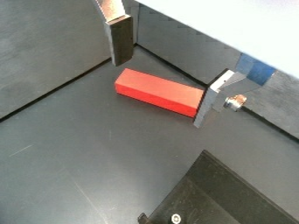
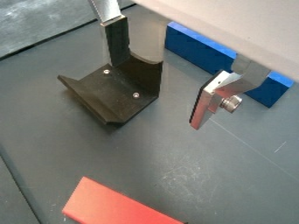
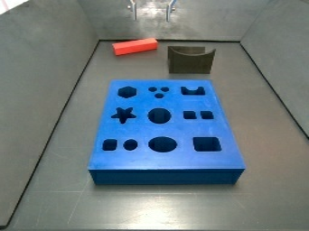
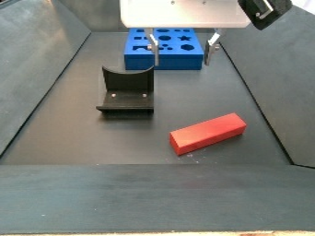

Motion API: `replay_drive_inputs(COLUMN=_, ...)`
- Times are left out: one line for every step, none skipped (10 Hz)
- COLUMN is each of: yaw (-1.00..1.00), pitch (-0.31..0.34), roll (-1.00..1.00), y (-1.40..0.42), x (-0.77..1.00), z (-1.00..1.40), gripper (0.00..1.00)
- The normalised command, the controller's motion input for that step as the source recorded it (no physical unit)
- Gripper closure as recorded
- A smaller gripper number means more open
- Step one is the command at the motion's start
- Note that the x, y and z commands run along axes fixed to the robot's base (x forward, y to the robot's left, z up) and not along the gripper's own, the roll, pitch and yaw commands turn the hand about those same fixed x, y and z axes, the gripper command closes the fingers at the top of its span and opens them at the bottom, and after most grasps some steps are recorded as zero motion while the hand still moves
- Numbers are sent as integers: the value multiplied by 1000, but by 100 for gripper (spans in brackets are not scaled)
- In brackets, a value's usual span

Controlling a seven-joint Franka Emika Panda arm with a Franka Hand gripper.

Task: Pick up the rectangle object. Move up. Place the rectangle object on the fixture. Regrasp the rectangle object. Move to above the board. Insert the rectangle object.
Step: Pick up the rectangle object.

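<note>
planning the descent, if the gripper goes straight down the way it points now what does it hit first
Probably the bare floor. In a wrist view the open gripper hangs above the rectangle object, but in a side view it looks offset from it, nearer the fixture. Depth is unclear.

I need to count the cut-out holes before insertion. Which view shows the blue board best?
A side view shows the large blue slab board whole from above, every hole visible. In the other side view it lies far off behind the open gripper. A wrist view shows only an edge.
</note>
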Motion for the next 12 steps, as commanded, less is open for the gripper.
replay_drive_inputs(yaw=-11, pitch=0, roll=0, y=0, x=-3, z=0, gripper=0)
replay_drive_inputs(yaw=-277, pitch=0, roll=0, y=46, x=-34, z=-94, gripper=0)
replay_drive_inputs(yaw=-377, pitch=0, roll=0, y=143, x=0, z=-140, gripper=0)
replay_drive_inputs(yaw=-354, pitch=14, roll=0, y=180, x=0, z=-151, gripper=0)
replay_drive_inputs(yaw=-371, pitch=9, roll=0, y=180, x=0, z=-151, gripper=0)
replay_drive_inputs(yaw=-371, pitch=0, roll=0, y=151, x=0, z=-177, gripper=0)
replay_drive_inputs(yaw=-377, pitch=0, roll=0, y=129, x=0, z=-186, gripper=0)
replay_drive_inputs(yaw=-380, pitch=0, roll=0, y=109, x=0, z=-160, gripper=0)
replay_drive_inputs(yaw=-363, pitch=0, roll=0, y=103, x=0, z=-163, gripper=0)
replay_drive_inputs(yaw=-360, pitch=0, roll=-43, y=129, x=0, z=-151, gripper=0)
replay_drive_inputs(yaw=-389, pitch=-34, roll=-71, y=123, x=0, z=-146, gripper=0)
replay_drive_inputs(yaw=-237, pitch=-23, roll=-34, y=6, x=177, z=-89, gripper=0)
